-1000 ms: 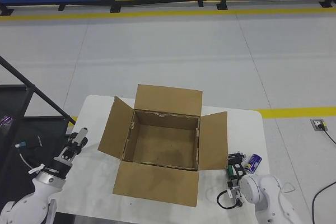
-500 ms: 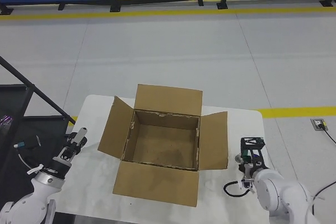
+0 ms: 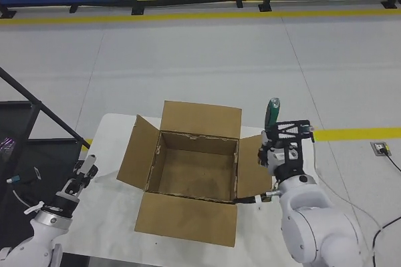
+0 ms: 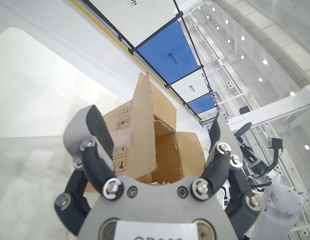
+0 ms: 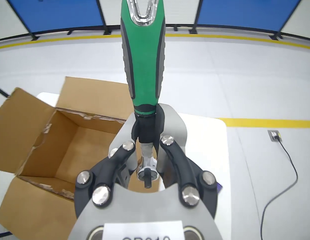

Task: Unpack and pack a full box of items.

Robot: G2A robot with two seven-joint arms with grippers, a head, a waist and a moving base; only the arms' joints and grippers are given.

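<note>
Fingers [image 4: 98, 128] of the left gripper [image 3: 88, 165] stand spread wide apart on my screen, low over the near left part of the white table [image 3: 107, 203] and aimed toward the cardboard box [image 3: 186, 219]. I see the box in the middle of the table with all four flaps folded outward, its torn inner edges ragged and its brown floor bare. Just right of it, over the right flap, my right gripper [image 5: 148, 123] is clamped on a ratchet wrench [image 5: 143, 51], pinching the dark neck between handle and head. I read the handle as green with grey side strips, thick in the middle and tapering, ending in a chrome loop; it points away from the wrist, up and toward the far side of the table. The chrome ratchet head with its short black square drive sits back between the finger links. On the floor further right, a black cable runs to a wall-type socket [image 5: 275, 134].
</note>
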